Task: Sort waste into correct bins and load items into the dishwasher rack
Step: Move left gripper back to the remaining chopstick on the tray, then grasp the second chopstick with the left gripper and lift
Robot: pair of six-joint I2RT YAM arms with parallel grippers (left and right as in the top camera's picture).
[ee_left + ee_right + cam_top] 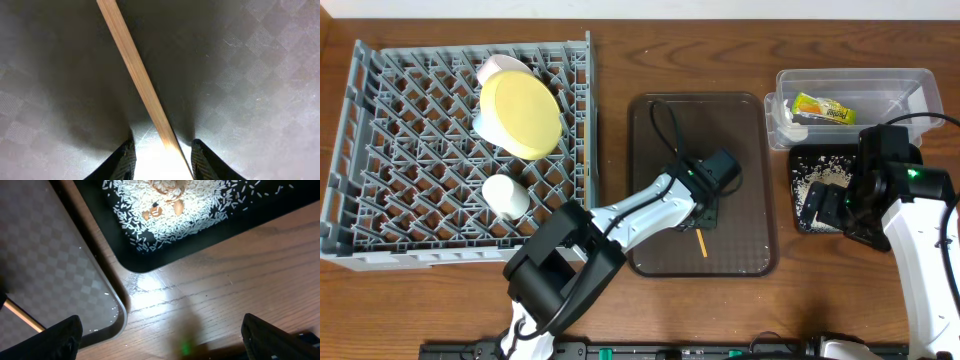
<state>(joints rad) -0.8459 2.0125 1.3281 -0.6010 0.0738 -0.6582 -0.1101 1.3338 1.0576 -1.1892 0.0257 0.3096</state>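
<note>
My left gripper (706,216) is low over the dark brown serving tray (655,130). In the left wrist view its open fingers (162,162) straddle a wooden chopstick (135,75) lying on the tray; the chopstick's tip shows overhead (702,243). My right gripper (830,205) is wide open and empty (172,340) over the wood beside the black tray (800,222), which holds white rice grains (170,210). The yellow-green wrapper (823,108) lies in the clear box (910,80). The grey rack (380,170) holds the yellow plate (523,113), a white bowl (498,69) and the white cup (506,197).
The brown tray's rounded corner (117,305) lies just left of the right gripper, with a chopstick end (20,315) on it. Some brown bits (160,210) sit among the rice. The left arm reaches from the table's front edge across the tray.
</note>
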